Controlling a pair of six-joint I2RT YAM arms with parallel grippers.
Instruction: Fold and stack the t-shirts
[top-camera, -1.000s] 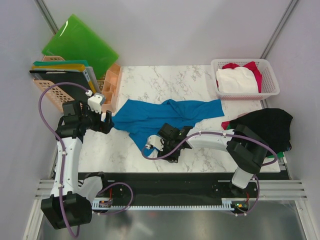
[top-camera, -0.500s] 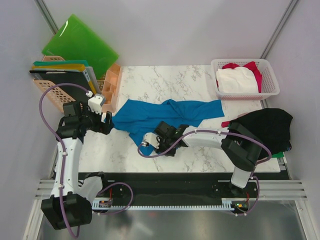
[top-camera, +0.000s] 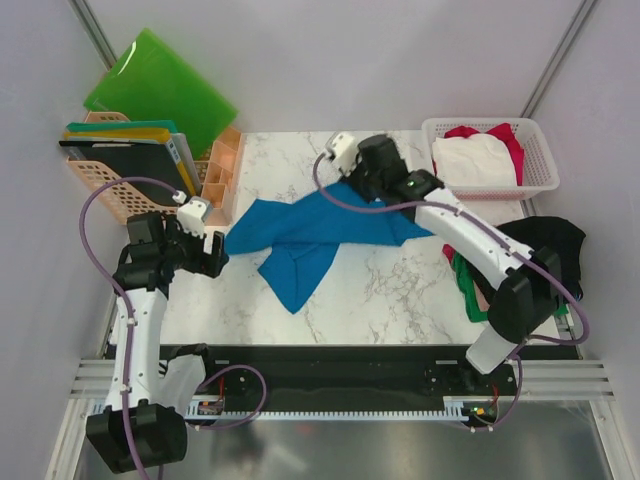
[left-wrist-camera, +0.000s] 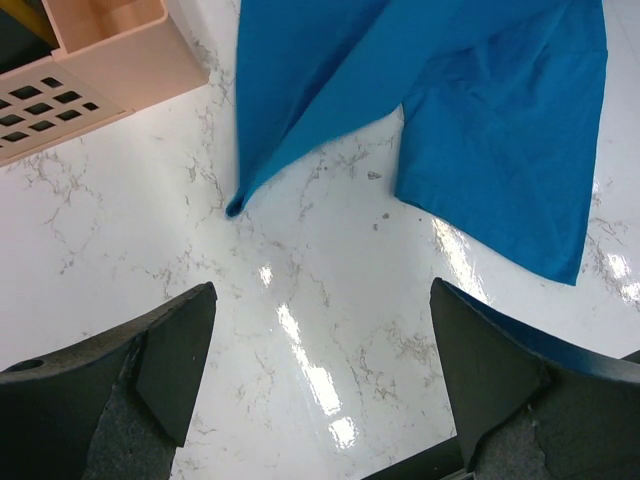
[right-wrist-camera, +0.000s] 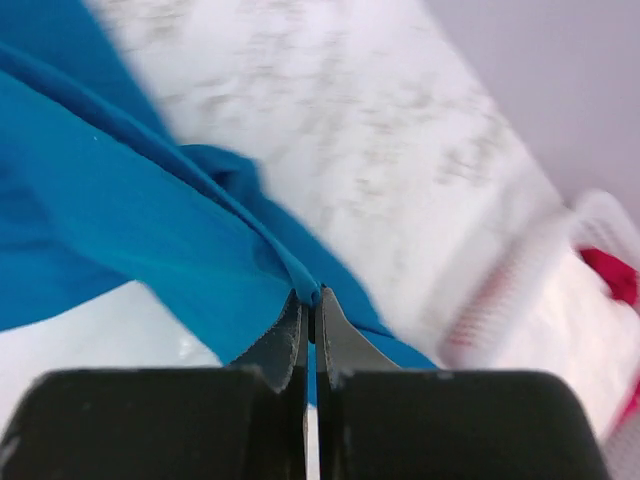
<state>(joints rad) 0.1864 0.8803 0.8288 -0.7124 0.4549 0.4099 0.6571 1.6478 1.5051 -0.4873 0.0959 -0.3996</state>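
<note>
The bright blue t-shirt (top-camera: 300, 235) lies crumpled across the middle of the marble table (top-camera: 400, 300). My right gripper (top-camera: 352, 188) is over the far middle of the table, shut on a pinched fold of this shirt (right-wrist-camera: 120, 200) and holding that edge up; the right wrist view shows the cloth clamped between the right gripper's (right-wrist-camera: 312, 300) tips. My left gripper (top-camera: 214, 250) hovers by the shirt's left corner, open and empty. In the left wrist view the left gripper (left-wrist-camera: 320, 335) stands over bare marble, with the blue shirt (left-wrist-camera: 480, 120) beyond it. A black t-shirt (top-camera: 535, 250) lies heaped at the right edge over red and green cloth (top-camera: 465, 275).
A white lattice basket (top-camera: 540, 182) at the back right holds white and red shirts (top-camera: 472, 160). Green folders (top-camera: 160, 85) lean at the back left behind a peach organiser (top-camera: 222, 175) and a peach crate (top-camera: 105, 185) with files.
The right gripper closed on the blue shirt near the front of the table and swung it up to the far side, dragging the cloth along. The left arm shifted slightly.
</note>
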